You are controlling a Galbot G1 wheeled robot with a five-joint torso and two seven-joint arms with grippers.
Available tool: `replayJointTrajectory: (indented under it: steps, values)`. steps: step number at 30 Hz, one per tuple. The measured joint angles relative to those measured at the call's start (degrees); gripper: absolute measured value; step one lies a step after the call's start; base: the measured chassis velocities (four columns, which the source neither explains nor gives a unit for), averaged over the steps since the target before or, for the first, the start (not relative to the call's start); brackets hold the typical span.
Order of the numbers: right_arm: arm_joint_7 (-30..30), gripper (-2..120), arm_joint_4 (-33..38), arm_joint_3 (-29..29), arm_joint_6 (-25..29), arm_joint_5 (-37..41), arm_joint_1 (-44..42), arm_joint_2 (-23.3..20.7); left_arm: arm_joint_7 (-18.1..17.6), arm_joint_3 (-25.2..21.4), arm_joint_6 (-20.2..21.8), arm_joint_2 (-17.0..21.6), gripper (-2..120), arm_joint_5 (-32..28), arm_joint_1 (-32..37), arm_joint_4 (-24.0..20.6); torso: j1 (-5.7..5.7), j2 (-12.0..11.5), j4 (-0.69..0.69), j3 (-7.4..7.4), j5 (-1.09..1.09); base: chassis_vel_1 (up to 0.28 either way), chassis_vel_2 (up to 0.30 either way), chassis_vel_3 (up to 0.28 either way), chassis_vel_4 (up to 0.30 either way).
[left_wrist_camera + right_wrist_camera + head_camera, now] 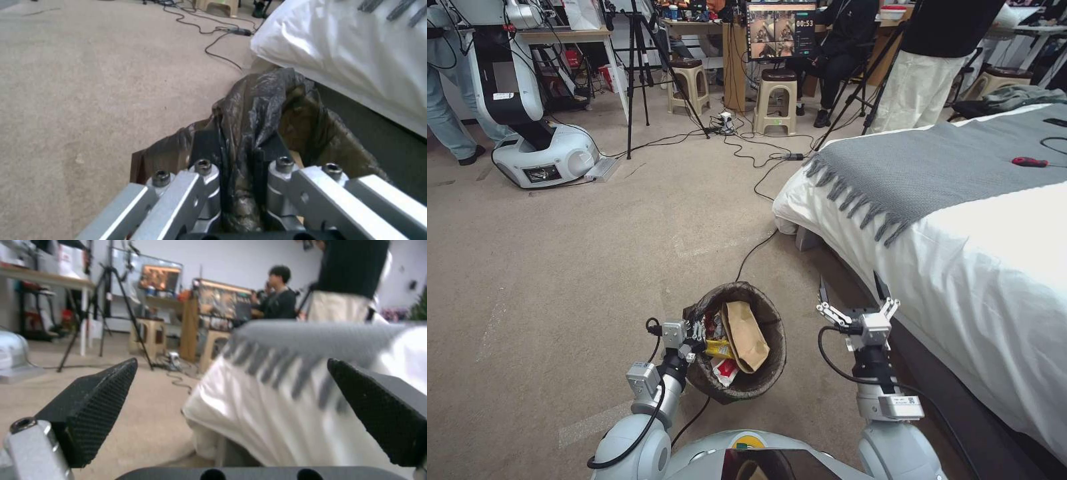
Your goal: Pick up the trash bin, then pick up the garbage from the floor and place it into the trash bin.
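Note:
The trash bin hangs low in front of me, lined with a dark brown bag. My left gripper is shut on its near-left rim; the left wrist view shows both black fingers clamping the bunched bag liner. Garbage lies inside the bin: a tan paper bag, a gold-yellow wrapper and a red-and-white wrapper. My right gripper is open to the right of the bin, near the bed, with nothing between its fingertips.
A bed with white sheets and a grey fringed throw stands close on the right. A black cable runs across the beige carpet ahead. Stools, tripods, another robot base and people stand farther off.

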Motion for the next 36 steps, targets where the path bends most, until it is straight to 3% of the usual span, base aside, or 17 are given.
replayJointTrajectory:
  steps: [10,36]
  values:
    - [0.1,100,-4.5,-0.7,3.0,-0.2,-2.4,2.3,0.0,-0.1,-0.3,0.2,8,-0.8,0.0,-0.4,0.0,0.0,0.01,0.0,0.0,0.0,0.0,0.0,0.0]
    - [-0.3,100,-4.4,-1.0,2.5,-0.7,-1.1,1.8,0.0,0.0,-0.2,0.1,8,-0.8,0.5,-1.5,0.0,0.0,-0.01,0.0,0.0,0.014,0.014,0.016,0.015]
